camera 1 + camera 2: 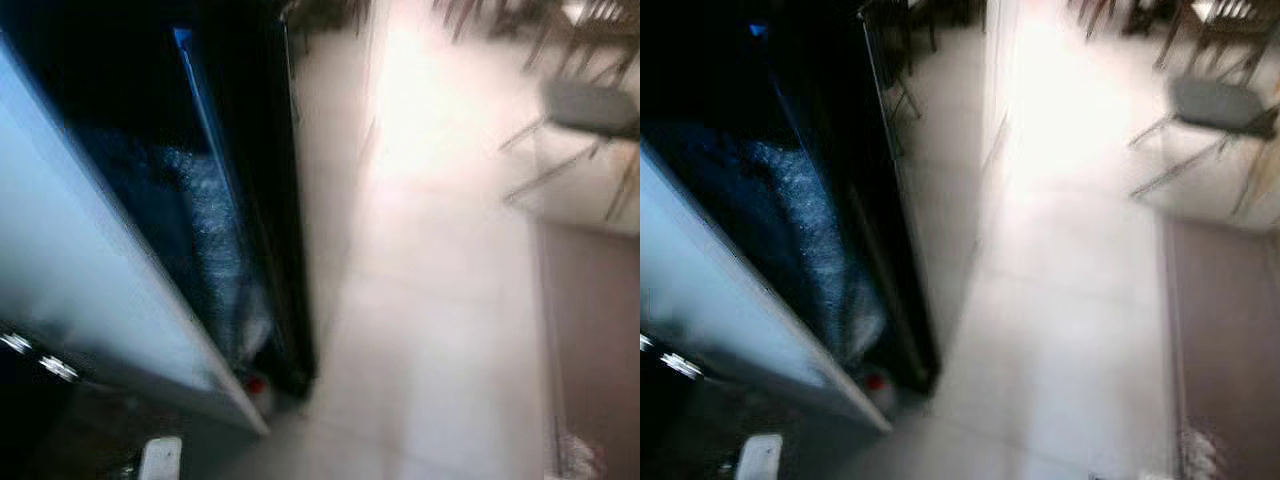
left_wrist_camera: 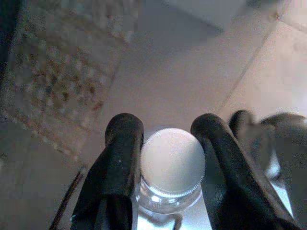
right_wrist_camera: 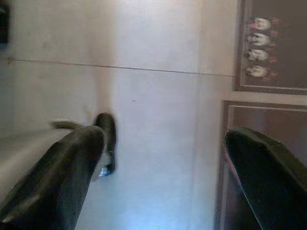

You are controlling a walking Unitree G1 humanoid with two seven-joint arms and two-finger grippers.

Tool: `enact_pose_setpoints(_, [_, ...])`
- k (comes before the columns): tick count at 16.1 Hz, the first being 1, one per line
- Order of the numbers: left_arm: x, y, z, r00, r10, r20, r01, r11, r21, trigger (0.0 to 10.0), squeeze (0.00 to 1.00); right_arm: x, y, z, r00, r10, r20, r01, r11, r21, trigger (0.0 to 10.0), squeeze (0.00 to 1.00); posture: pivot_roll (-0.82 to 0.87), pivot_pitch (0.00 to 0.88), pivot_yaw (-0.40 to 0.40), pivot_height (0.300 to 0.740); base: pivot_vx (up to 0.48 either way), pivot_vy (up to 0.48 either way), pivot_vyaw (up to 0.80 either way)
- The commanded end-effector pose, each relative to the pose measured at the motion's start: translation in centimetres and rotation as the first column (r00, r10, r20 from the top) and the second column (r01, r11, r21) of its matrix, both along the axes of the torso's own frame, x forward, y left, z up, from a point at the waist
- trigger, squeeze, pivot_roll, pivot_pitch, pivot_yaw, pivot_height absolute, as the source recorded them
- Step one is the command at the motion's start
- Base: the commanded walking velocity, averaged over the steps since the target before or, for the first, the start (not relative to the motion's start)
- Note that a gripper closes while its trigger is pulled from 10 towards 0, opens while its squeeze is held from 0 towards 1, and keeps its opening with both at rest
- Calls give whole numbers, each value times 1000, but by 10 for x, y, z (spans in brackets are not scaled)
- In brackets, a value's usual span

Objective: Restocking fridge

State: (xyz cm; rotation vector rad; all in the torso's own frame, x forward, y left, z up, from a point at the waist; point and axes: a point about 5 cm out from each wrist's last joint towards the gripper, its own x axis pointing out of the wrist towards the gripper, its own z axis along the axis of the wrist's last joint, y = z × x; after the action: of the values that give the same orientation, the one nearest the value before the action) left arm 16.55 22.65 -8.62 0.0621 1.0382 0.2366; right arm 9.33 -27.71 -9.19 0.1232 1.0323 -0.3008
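A clear bottle [image 2: 169,191] with a round white cap sits clamped between the two black fingers [image 2: 120,158] of the left gripper [image 2: 168,132], its cap facing the wrist camera, above a pale tiled floor. The fridge [image 1: 90,270] stands at the robot's left, blurred, with a pale front panel and a dark side beside it.

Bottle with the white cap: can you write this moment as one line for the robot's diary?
left tool: shut on white-capped bottle | right tool: open over pale floor | head views: blurred, open dark fridge at robot's left | chair ahead right
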Motion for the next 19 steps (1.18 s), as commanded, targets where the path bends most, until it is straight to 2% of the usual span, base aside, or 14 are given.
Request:
enact_pose_setpoints(1, [-10,9,-2,999,20,-30,-20,1000,17,10000,0,-3,3,-2,1000,-8,-4,8,1000,11,10000,0,70,58,32,740,0,289,0])
enact_pose_setpoints(19, [-12,10,-3,999,1,-40,0,1000,19,10000,0,-4,3,-2,1000,-11,2,11,1000,2,10000,0,49,49,31,740,0,291,0])
